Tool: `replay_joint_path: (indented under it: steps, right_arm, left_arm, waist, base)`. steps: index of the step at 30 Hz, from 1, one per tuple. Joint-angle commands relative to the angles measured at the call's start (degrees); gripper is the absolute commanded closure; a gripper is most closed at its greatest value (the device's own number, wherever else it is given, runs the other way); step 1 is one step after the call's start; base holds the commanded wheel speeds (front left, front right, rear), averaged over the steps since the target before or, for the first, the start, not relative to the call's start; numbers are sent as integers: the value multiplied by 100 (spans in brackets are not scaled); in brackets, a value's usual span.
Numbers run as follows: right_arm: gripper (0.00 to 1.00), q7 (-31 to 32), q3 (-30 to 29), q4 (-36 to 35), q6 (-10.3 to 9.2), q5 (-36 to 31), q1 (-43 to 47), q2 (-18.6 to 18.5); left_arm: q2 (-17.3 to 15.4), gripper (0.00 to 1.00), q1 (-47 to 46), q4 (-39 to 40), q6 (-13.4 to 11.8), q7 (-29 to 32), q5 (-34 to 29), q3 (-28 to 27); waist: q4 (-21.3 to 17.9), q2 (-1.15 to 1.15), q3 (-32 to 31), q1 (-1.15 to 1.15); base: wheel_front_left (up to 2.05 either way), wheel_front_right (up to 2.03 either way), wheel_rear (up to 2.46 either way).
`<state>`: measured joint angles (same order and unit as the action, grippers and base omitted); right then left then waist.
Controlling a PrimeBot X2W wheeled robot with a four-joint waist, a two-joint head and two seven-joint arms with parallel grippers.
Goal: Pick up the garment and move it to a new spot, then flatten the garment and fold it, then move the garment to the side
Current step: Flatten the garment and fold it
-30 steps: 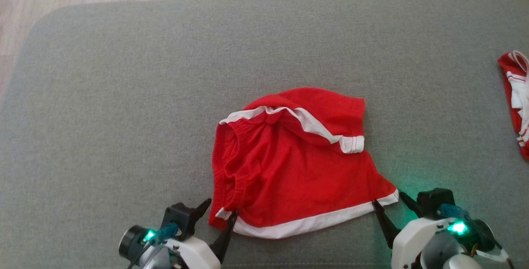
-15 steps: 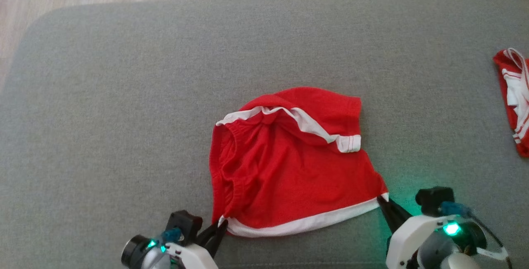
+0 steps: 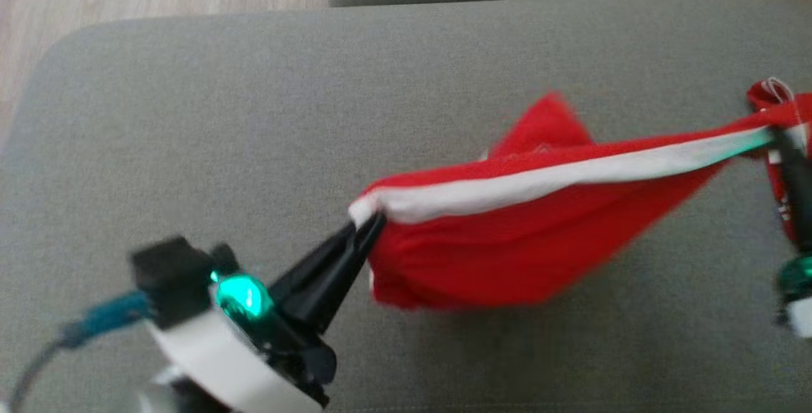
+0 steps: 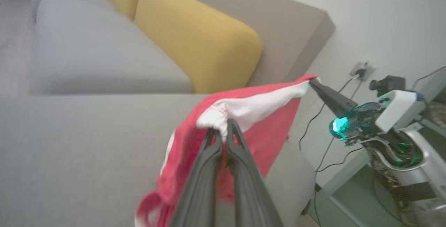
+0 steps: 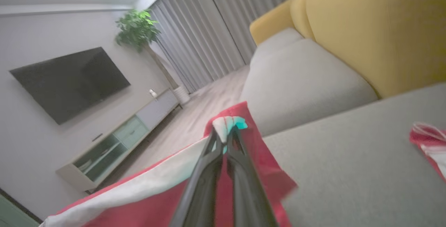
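The red garment [image 3: 507,242] hangs above the grey sofa seat [image 3: 222,115], stretched by its white band [image 3: 558,178] between the two grippers. The left gripper [image 3: 366,228] is over the front middle of the seat, with its jaws pressed together on one end of the band. The right gripper [image 3: 779,140] is over the right part of the seat, with its jaws clamped on the other end. In each wrist view a bunch of white cloth sticks out between the closed tips.

Holding the two ends of one edge pulls that edge into a nearly straight line, so the rest of the cloth drops below it as one sheet rather than a heap. That suits the step in hand, which looks like carrying the garment to a new spot on the seat and laying it down flat. The band slopes, because the right end is held farther back over the seat than the left.

The loose red belly sags low toward the seat. I cannot tell whether it brushes the fabric. One corner sticks up behind the band.

A second red and white piece [image 5: 427,140] lies on the right part of the seat, close to the right gripper, where it could get caught in a sweep to that side.
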<state>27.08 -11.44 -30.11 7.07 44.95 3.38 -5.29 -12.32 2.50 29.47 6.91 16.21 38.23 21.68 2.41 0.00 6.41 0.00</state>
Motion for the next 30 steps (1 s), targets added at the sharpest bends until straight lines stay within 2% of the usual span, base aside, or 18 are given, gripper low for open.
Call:
replay_joint_path:
  steps: [1,4,8,11,14,16,19,22,24,27,30]
  right_arm:
    - [100,304,-32,-587,42,195,-376,12]
    - [100,872,-300,-1016,42,407,-1005,65]
    - [100,1457,-465,-865,42,202,-2039,40]
    - [100,1945,-503,-154,42,-301,-3325,37]
    - [100,2085,-466,907,42,-1124,-4711,64]
    - [100,1881,-392,1706,42,-1712,-5570,92]
    - [100,1152,-454,2950,42,-2456,-6673,162]
    - [100,195,-712,4013,42,-2936,-7608,221]
    - [100,-397,-918,4678,42,-2985,-8038,235]
    - [100,-1060,-765,5581,42,-2797,-8098,238]
    - [100,-1508,-438,6114,42,-2633,-7624,239]
  left_arm:
    - [-83,100,-601,583,33,166,225,-258]
    - [-99,100,-1197,985,9,512,599,-392]
    - [-54,100,-2044,840,-31,866,931,-506]
    - [-56,100,-3133,185,-64,1155,935,-640]
    - [-16,100,-4333,-808,-79,1194,599,-713]
    - [121,100,-5073,-1612,-117,1027,321,-727]
    - [393,100,-6104,-2934,-122,416,-137,-722]
    - [604,100,-6995,-4071,-110,-591,-604,-707]
    - [705,100,-7378,-4788,-119,-1278,-824,-684]
    - [787,100,-7545,-5772,-72,-2149,-1025,-529]
    - [837,100,-7369,-6543,-18,-2753,-1022,-387]
  waist:
    - [-20,0,90,0]
    - [-63,0,288,0]
    - [-52,0,578,0]
    - [-17,0,946,0]
    - [22,0,1371,0]
    - [38,0,1609,0]
    - [74,0,1844,0]
    - [79,0,2071,0]
    - [54,0,2162,0]
    - [-22,0,2135,0]
    - [-137,0,2039,0]
  base:
    - [0,0,0]
    - [0,0,0]
    - [0,0,0]
    - [0,0,0]
    - [0,0,0]
    - [0,0,0]
    - [0,0,0]
    - [0,0,0]
    - [0,0,0]
    - [0,0,0]
    - [0,0,0]
